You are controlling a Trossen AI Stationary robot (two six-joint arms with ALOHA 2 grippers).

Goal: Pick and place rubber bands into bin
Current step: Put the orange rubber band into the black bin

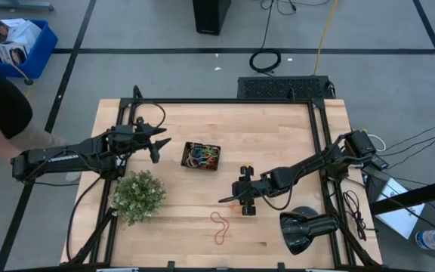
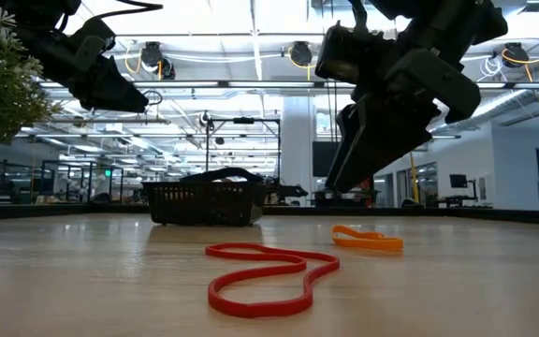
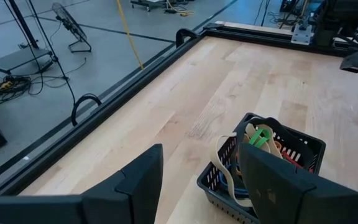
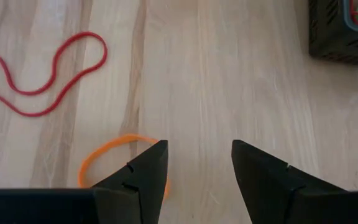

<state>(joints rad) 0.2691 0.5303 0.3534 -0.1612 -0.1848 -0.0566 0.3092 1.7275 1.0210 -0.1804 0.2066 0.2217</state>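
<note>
A: How did the right gripper (image 4: 194,171) stand?

B: Its two dark fingers (image 4: 143,171) were partly open with nothing between them; it hung above the wood, on the near side of the bin (image 1: 202,156) and well apart from it; in its wrist view one fingertip overlapped the edge of the orange rubber band (image 4: 107,155), whether touching it I could not tell.

A: And the left gripper (image 3: 201,180)?

B: Parted as well, and empty; it hovered just beside the bin on the bin's left in the high view, tips pointed toward it; in the low view it was raised clear of the tabletop.

A: Where were the bands?

B: Most lay heaped inside the bin: green, tan, blue and red loops (image 3: 261,138), one tan loop draped over the mesh wall; two were outside it; the orange one lay flat on the table (image 1: 278,128) under the right gripper; the red rubber band (image 2: 265,278), a long pinched loop, lay farther from the bin than the orange one, toward the table's front edge.

A: Anything else near the bin?

B: A green plant (image 1: 137,195) stood to the bin's front left, below the left arm; a black lamp head (image 1: 302,230) lay far from the bin at the table's front right.
</note>
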